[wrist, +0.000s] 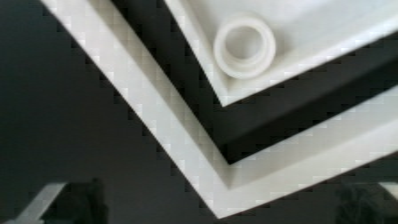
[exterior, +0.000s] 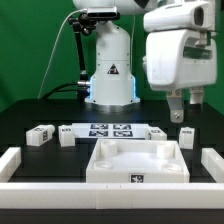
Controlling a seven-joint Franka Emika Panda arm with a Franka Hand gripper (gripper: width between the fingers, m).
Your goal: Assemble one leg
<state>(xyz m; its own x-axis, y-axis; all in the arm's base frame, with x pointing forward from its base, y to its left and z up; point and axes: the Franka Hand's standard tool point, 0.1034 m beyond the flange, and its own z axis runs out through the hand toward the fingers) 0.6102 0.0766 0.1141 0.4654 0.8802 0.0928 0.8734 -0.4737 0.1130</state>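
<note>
Several small white legs with tags lie on the black table: two at the exterior view's left (exterior: 40, 135) (exterior: 68, 135) and two at its right (exterior: 188, 135). My gripper (exterior: 186, 108) hangs above the front right corner of the low white walls, well clear of it, open and empty. In the wrist view the gripper (wrist: 217, 205) shows only as two dark blurred fingers (wrist: 71, 202) far apart. Between them lies a white corner of the low walls, and farther up the tray-like part (wrist: 178, 110) with a round socket (wrist: 244, 45). No leg shows in the wrist view.
The wide white tray-like part (exterior: 100, 165) with raised corners sits in the front middle. The marker board (exterior: 110, 130) lies behind it. Low white walls stand at the exterior view's left (exterior: 10, 165) and right (exterior: 212, 165). The robot base (exterior: 110, 80) is behind.
</note>
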